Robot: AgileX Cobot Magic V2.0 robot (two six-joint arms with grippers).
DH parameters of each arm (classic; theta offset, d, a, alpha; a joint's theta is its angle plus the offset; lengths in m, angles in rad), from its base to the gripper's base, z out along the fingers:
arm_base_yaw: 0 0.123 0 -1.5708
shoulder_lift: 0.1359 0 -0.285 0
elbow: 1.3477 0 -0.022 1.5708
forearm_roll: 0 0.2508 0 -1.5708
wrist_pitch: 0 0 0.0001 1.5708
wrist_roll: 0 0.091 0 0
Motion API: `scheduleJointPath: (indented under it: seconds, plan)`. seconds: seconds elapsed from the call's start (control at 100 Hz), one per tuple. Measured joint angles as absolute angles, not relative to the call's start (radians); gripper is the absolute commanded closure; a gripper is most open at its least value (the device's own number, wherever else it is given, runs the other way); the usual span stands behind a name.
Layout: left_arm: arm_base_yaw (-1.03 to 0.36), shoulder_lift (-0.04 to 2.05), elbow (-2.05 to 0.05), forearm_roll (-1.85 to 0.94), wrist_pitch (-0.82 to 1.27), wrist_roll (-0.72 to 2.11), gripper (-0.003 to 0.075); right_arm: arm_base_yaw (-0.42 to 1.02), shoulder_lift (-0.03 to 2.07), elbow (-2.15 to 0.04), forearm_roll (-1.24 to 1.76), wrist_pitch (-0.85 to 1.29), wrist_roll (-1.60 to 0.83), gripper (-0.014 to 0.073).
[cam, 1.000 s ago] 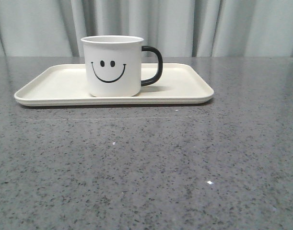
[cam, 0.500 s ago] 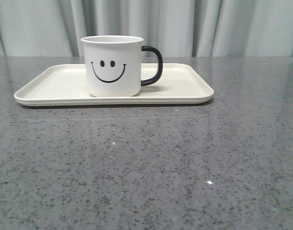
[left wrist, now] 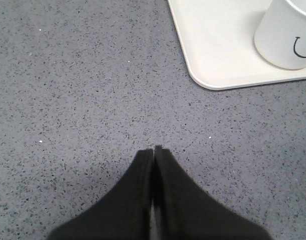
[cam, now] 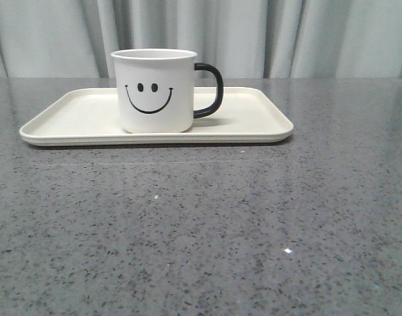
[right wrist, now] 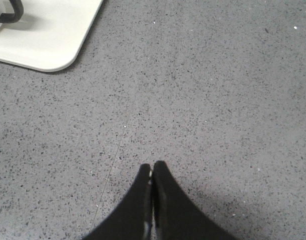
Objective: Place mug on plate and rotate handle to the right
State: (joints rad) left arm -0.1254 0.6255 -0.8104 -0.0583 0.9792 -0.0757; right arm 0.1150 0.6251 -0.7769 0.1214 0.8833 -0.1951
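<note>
The white mug (cam: 154, 91) with a black smiley face stands upright on the cream plate (cam: 253, 118), left of its middle. Its black handle (cam: 210, 90) points right. The mug (left wrist: 288, 35) and a plate corner (left wrist: 213, 60) also show in the left wrist view. The handle (right wrist: 10, 12) and another plate corner (right wrist: 47, 40) show in the right wrist view. My left gripper (left wrist: 153, 150) is shut and empty over bare table, away from the plate. My right gripper (right wrist: 153, 165) is shut and empty over bare table, away from the plate. Neither gripper shows in the front view.
The grey speckled tabletop (cam: 201, 230) stretches in front of the plate. A pale curtain (cam: 286, 33) hangs behind the table's far edge.
</note>
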Motion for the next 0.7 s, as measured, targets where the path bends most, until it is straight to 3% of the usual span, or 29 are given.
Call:
scheduleJointPath:
  seconds: [0.51, 0.7]
  plan:
    - [-0.125, 0.624, -0.807, -0.052, 0.952, -0.076, 0.074, 0.115, 0.625, -0.777, 0.121, 0.883, -0.193, 0.0661]
    - [-0.125, 0.573, -0.754, -0.04, 0.789, -0.076, 0.074, 0.115, 0.625, -0.777, 0.121, 0.883, -0.193, 0.0661]
